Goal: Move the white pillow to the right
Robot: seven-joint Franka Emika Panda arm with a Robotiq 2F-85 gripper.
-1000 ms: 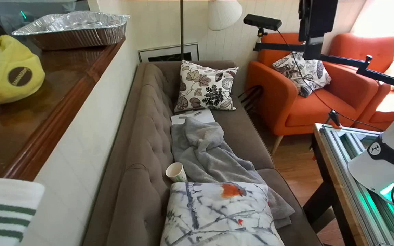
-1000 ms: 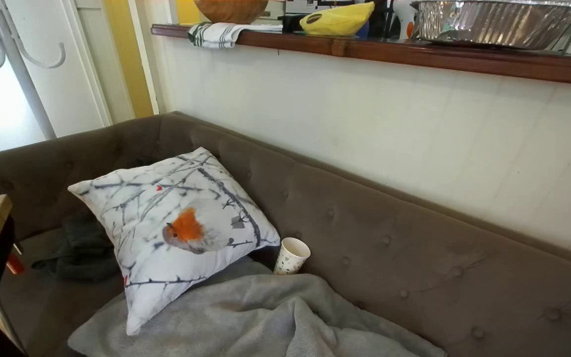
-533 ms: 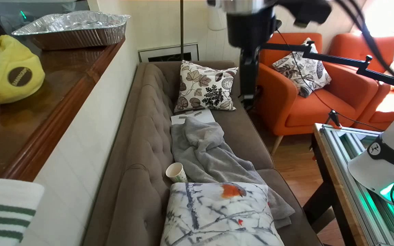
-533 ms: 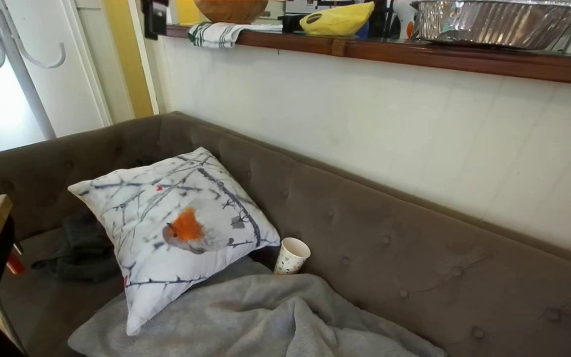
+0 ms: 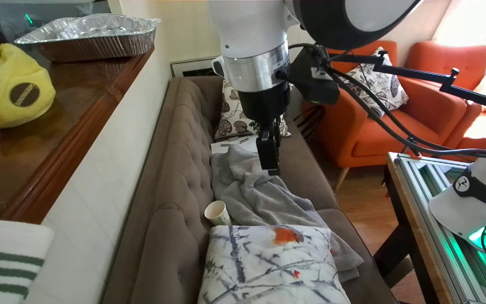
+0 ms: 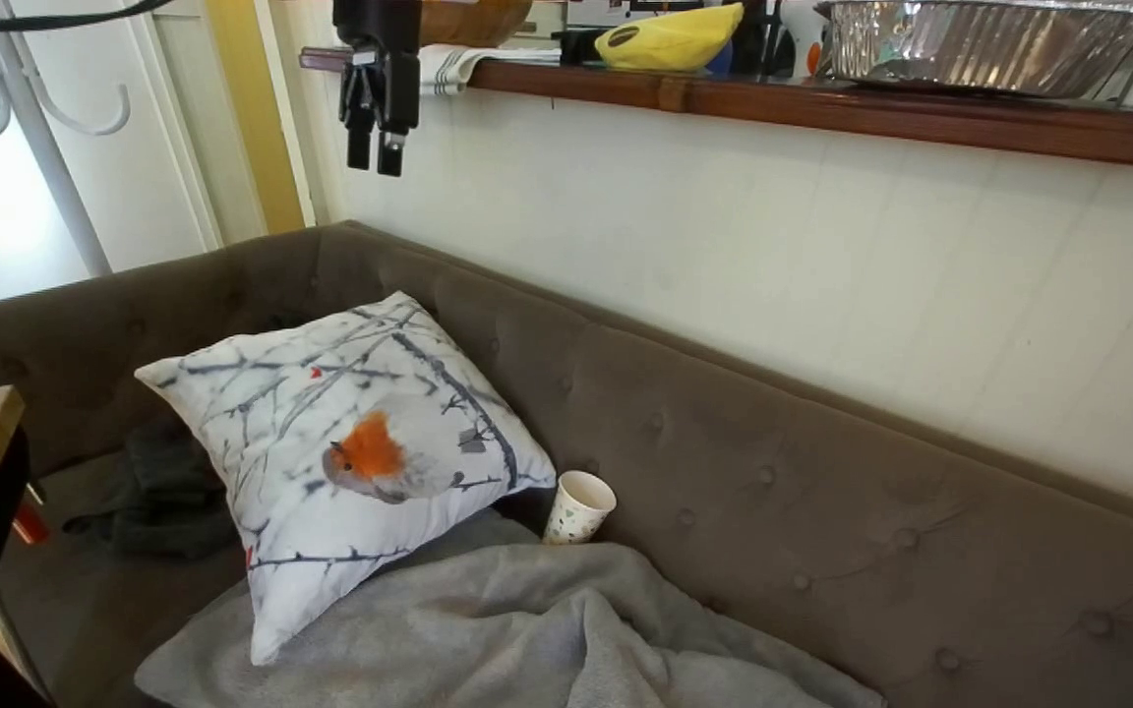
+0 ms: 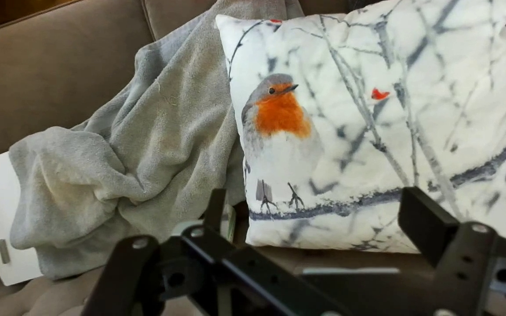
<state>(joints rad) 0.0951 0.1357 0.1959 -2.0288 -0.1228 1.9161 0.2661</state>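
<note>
Saw the white pillow and tilted cup below the widely spread end effector, both partly masked in the wrist view.

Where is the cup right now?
In an exterior view, the cup is near the sofa backrest, just right of the white pillow, beside the gray blanket.

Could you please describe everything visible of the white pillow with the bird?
The white pillow looks like soft fabric, squarish, printed with grey branches, red specks and an orange-breasted bird. It lies picture side up on the sofa, partly over the grey blanket. The paper cup is beside one corner; contact is unclear. The hand isn't touching it.
</note>
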